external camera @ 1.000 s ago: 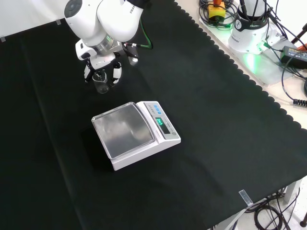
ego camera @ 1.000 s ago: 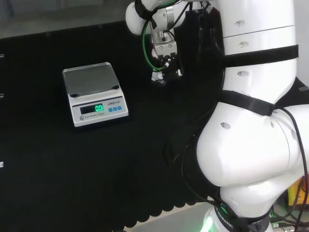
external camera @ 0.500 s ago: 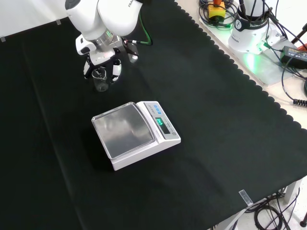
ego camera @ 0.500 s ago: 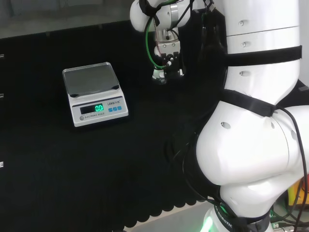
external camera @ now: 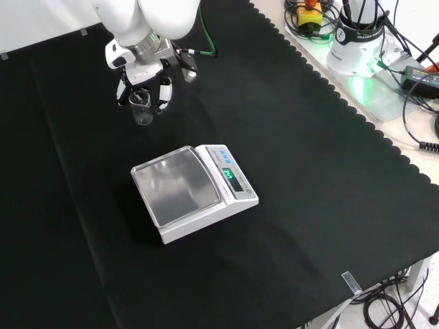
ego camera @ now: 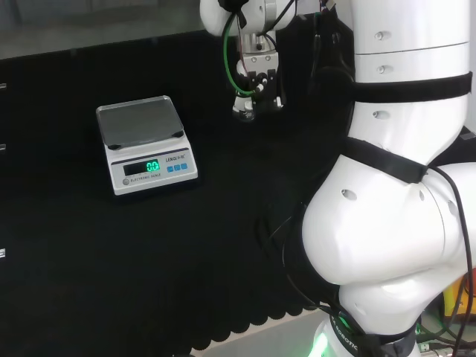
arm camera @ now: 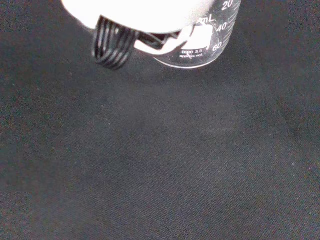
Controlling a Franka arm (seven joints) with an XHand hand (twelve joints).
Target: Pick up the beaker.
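While the robot hand (external camera: 145, 88) curls its fingers round the clear beaker (external camera: 140, 108), the beaker hangs upright just below the palm — above the table (external camera: 309, 171), beyond the scale (external camera: 192, 192).

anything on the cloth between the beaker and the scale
No. In the front view only bare black cloth lies between the beaker, held in the hand, and the scale.
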